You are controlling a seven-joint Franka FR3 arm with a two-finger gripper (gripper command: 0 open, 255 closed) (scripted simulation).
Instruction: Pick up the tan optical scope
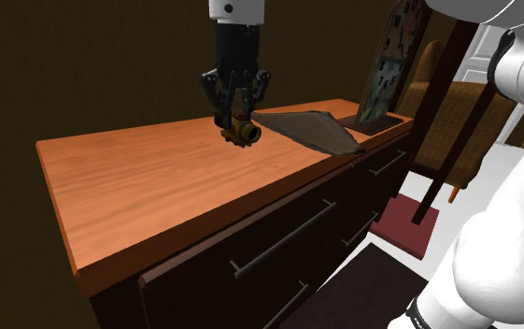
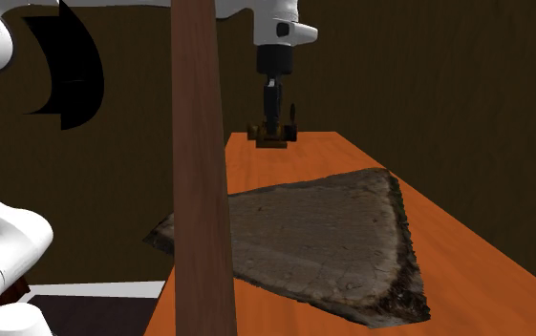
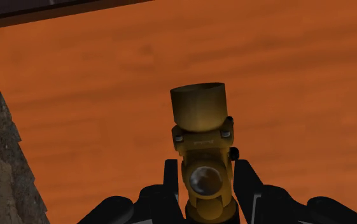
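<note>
Claw [image 1: 239, 121]: pinching the tan scope [image 1: 246, 133], a finger on each side.
Scope: in the grip, low over the dresser top [image 1: 157, 178].
Arm [image 1: 238, 42]: dropping straight down, wrist vertical.
Beside it: a grey-brown slab [image 1: 311, 129], close by.

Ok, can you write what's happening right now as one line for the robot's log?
tool: shut on tan scope | scope: apart from dark mat | surface: orange wooden dresser top | lifted: cannot tell

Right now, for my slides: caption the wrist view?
Black claw clasping the tan scope over an orange wooden top.
</note>
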